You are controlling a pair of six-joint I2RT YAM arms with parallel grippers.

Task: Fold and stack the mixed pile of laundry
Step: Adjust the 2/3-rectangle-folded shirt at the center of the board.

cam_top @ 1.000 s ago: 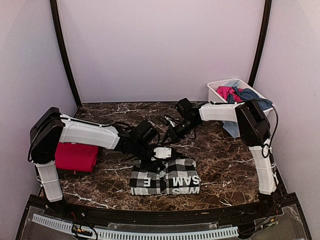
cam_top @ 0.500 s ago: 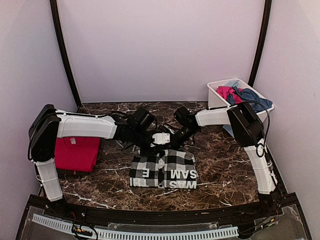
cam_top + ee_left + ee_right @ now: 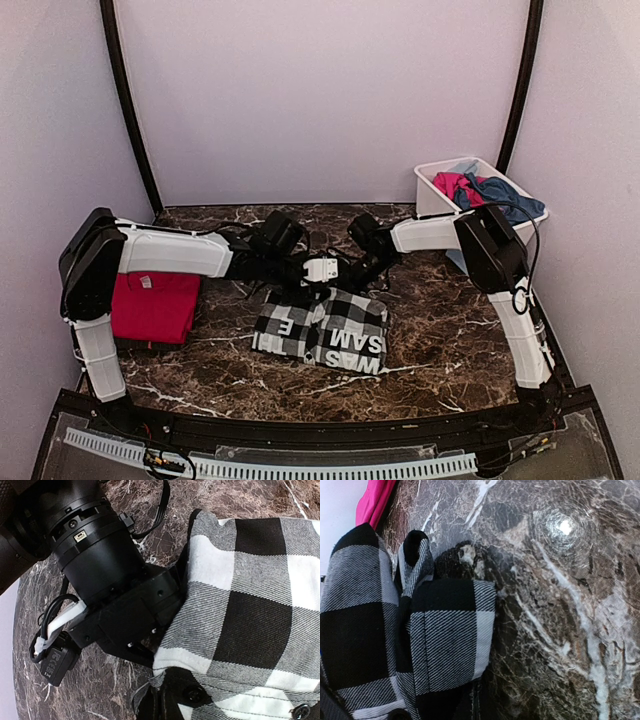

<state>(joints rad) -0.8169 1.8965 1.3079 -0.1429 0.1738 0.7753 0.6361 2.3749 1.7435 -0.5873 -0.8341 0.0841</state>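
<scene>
I'm working in a lab test booth: plain pale lilac walls [image 3: 320, 100] close around the dark brown marble-patterned tabletop [image 3: 440, 330].

A dark marble worktop [image 3: 440, 330] with white veins fills the lower frame. Plain pale lilac walls [image 3: 320, 100] stand behind and at both sides. Black poles [image 3: 127, 110] rise at upper left and right. One bright glare spot [image 3: 565, 526] marks the stone.

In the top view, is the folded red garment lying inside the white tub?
No, the red garment lies on the table at the left, far from the white tub at right.
</scene>
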